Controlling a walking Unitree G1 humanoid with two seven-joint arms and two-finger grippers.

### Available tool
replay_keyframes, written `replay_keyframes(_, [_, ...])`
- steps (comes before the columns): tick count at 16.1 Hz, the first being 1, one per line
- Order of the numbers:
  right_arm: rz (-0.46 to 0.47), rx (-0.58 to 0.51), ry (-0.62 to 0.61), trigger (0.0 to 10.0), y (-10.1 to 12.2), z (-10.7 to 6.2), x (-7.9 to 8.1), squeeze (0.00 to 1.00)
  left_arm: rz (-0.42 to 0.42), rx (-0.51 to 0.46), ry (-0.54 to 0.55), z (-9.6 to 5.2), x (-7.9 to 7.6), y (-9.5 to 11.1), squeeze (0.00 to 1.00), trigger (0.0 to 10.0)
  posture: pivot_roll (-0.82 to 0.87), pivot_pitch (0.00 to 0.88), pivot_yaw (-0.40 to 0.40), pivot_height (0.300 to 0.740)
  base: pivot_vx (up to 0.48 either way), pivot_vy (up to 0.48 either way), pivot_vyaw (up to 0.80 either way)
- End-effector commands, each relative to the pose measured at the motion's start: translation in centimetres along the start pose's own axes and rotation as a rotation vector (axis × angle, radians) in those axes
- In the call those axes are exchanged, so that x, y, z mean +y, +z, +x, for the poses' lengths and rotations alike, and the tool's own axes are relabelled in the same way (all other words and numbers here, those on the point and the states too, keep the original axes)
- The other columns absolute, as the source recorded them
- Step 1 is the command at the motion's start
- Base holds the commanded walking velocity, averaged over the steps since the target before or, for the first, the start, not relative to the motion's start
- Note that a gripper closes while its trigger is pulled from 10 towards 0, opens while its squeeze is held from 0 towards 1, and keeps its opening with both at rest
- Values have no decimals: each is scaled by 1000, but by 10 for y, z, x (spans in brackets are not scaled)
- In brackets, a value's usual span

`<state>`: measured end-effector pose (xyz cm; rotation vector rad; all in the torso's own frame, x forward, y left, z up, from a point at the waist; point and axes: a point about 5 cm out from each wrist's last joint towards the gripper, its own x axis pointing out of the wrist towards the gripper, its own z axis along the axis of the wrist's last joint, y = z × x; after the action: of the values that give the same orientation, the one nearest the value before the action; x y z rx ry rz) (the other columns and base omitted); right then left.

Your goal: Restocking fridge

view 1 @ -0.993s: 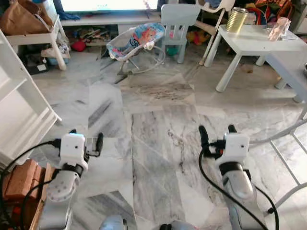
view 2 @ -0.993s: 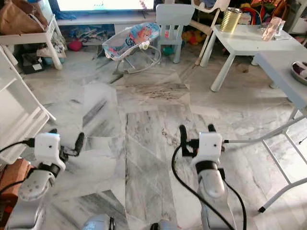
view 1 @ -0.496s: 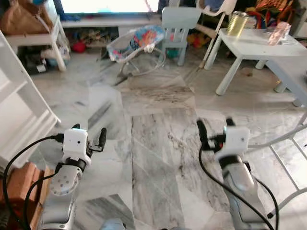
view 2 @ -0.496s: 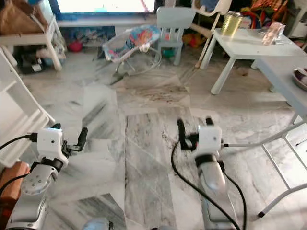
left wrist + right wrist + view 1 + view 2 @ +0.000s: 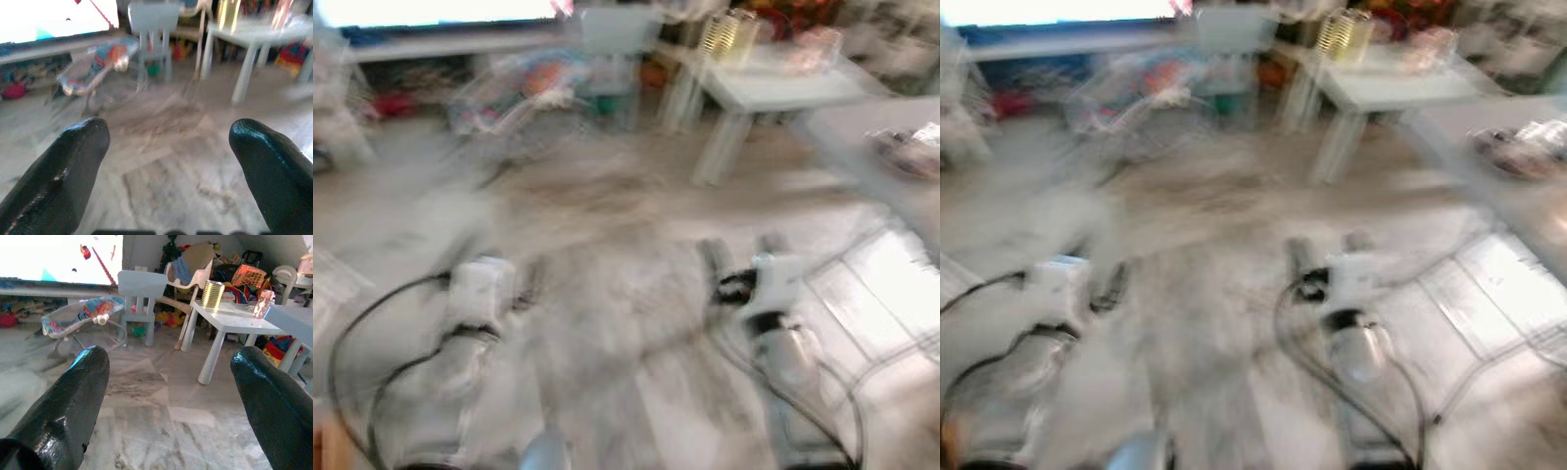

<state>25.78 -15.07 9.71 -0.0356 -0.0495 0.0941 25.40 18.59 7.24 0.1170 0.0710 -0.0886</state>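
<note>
Since 1 second ago the camera swung, blurring everything; left claw and right claw gape empty.

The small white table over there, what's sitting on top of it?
On the small white table stand a shiny gold can and a clear pinkish glass-like item. Its far end runs behind a grey tabletop, so anything there is hidden.

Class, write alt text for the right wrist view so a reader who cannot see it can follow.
The right gripper is open and empty, its two black fingers framing a marble floor. Beyond stand a small white table bearing a gold can, a pale blue child's chair and a baby bouncer.
</note>
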Motion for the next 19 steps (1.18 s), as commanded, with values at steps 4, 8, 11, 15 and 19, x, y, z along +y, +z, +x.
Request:
replay_keyframes(4, [-29,1,-33,10000,1,1,-13,0,-22,-30,-25,6,-9,7,0,10000,66,73,-48,740,410,0,-800])
replay_keyframes(8, [-30,-6,-27,10000,2,3,-12,0,-26,-33,-28,10,-10,8,0,10000,61,69,-44,740,431,0,-800])
replay_keyframes(11, [-30,-12,-25,10000,3,3,-11,0,-32,-35,-31,11,-12,8,0,10000,56,71,-45,740,429,0,-800])
replay_keyframes(15, [-37,-19,-21,10000,4,5,-12,0,-38,-52,-33,15,-16,11,0,10000,52,64,-49,740,415,66,-800])
replay_keyframes(19, [-43,-30,-7,10000,5,7,-10,0,-37,-67,-25,16,-14,12,0,10000,52,65,-53,740,88,76,0])
